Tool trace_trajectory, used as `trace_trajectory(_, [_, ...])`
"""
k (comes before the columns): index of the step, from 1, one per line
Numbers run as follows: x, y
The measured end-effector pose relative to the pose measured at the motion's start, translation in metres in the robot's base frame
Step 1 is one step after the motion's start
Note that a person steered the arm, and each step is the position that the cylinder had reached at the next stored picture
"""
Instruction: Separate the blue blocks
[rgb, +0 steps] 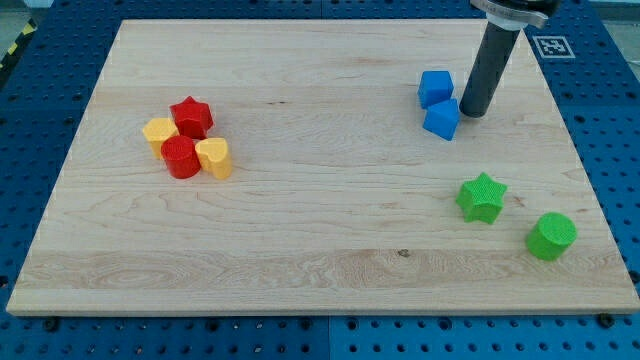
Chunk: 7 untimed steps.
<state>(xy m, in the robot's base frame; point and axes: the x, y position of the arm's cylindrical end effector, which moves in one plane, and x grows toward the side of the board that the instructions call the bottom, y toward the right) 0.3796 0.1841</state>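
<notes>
I'm resting my tip (471, 112), a bare rod with no claw to clench or release, just right of the two touching blue blocks (435, 88) (441, 120) at the board's (320, 260) top right, aiming to wedge into their seam and push one away.

Rod (490, 60) is cut off by the view's top edge — only its lower part and a bit of the collar show. My tip (473, 112) sits just right of the two blue blocks (438, 103); contact can't be confirmed. The two blocks overlap — exact shapes unclear. The marker tag (552, 46) at the view's top right is too small to read.
</notes>
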Motion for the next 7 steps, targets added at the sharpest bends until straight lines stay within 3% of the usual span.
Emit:
trace_trajectory(2, [0.0, -0.057])
trace_trajectory(6, [0.032, -0.063])
trace_trajectory(7, [0.018, -0.069])
